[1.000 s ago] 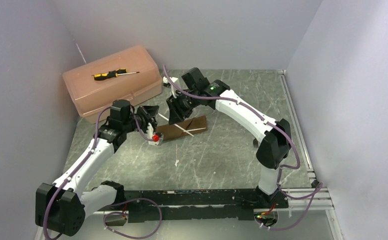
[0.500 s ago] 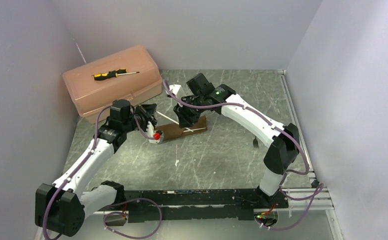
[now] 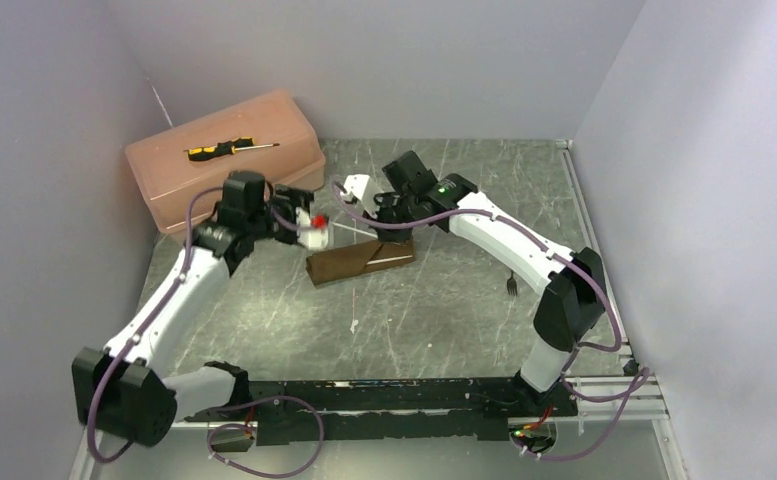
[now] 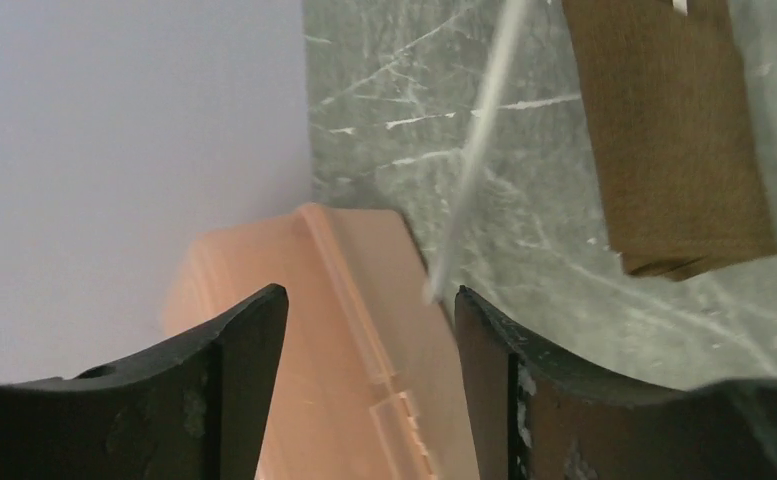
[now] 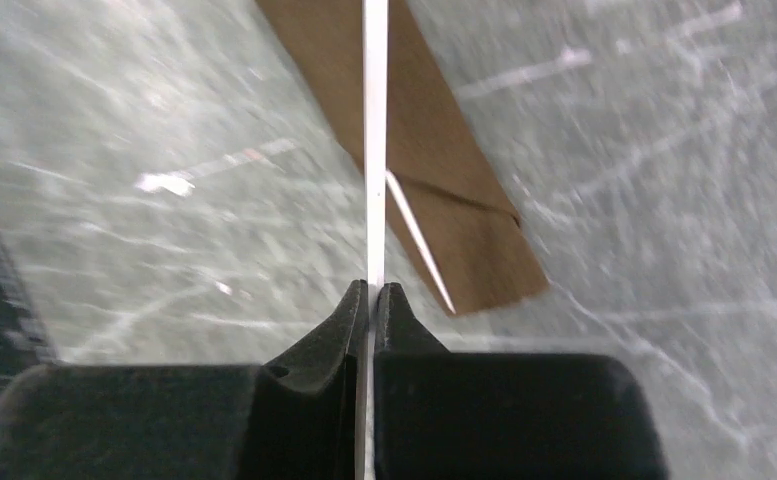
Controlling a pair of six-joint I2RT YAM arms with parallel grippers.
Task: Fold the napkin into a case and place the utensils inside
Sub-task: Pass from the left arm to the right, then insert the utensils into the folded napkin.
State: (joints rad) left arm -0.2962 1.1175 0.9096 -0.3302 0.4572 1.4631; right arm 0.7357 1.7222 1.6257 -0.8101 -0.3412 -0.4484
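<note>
Two pincers need your attention. Right pincer (image 5: 372, 292): clamped on a thin white utensil (image 5: 375, 130) slanting over the folded brown napkin (image 3: 356, 262) on the table (image 3: 444, 310). Left pincer (image 4: 369, 315): fingers apart, empty, above the pink box (image 3: 219, 165). A fork (image 3: 511, 285) lies well apart.

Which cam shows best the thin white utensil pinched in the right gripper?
Right wrist: the thin white utensil runs straight out from the shut right gripper over the folded brown cloth napkin. Left wrist shows its far end only. Top external shows a faint sliver.
</note>
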